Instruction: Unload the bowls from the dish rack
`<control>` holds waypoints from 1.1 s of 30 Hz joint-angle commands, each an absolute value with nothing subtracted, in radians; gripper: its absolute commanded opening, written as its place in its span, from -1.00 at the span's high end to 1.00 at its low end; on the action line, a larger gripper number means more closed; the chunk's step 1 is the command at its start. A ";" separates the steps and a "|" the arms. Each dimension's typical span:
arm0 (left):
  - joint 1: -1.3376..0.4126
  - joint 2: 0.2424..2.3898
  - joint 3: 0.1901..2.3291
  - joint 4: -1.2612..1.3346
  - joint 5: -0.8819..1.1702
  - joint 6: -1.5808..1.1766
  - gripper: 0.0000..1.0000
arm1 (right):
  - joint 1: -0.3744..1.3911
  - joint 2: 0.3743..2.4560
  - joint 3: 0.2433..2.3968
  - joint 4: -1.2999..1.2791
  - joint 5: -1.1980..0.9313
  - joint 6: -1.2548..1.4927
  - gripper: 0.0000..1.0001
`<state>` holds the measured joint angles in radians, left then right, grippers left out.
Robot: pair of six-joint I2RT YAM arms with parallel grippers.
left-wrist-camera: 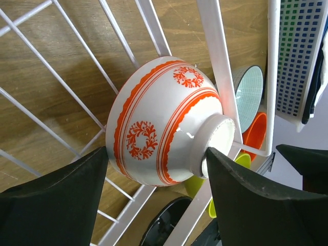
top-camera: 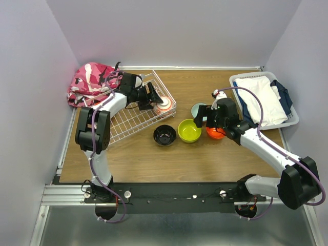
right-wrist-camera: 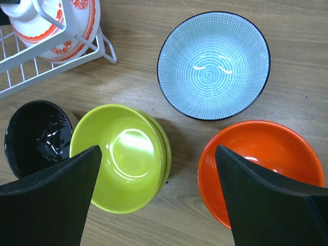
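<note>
1. Black bowl [top-camera: 164,135], green bowl [top-camera: 189,130], orange bowl [top-camera: 215,134]: out of the rack, in a row mid-table, nearest you.
2. Right gripper [right-wrist-camera: 157,148]: spread, empty, hovering above the green and orange bowls.
3. Blue bowl [top-camera: 198,108]: just behind that row.
4. Dish rack [top-camera: 128,120]: toward the far left corner.
5. White bowl [left-wrist-camera: 164,123], red pattern: on its side at the rack's right end, against the wire; the only bowl you can see inside.
6. Left gripper [left-wrist-camera: 158,151]: spread, 1 finger each side of it, pinching.

Step in hand: grasping. Next, you likely need to lift clear of the wire wall, and set it beside the others.
</note>
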<state>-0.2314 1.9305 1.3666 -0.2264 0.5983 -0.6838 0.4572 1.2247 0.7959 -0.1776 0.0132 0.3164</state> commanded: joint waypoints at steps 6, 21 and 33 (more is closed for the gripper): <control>-0.245 1.858 1.370 -0.281 0.604 -0.678 -0.51 | 0.463 1.207 0.798 -0.195 0.009 0.325 -0.99; -0.235 1.776 1.278 -0.187 0.512 -0.693 -0.08 | 0.463 1.204 0.799 -0.195 0.008 0.325 -0.99; -0.184 1.646 1.281 -0.239 0.396 -0.496 0.07 | 0.463 1.204 0.828 -0.207 0.005 0.322 -0.99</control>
<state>-0.1997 1.7439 1.2377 -0.2253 0.4629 -0.6277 0.4572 1.2167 0.7959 -0.1806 0.0135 0.3164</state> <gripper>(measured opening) 0.766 0.994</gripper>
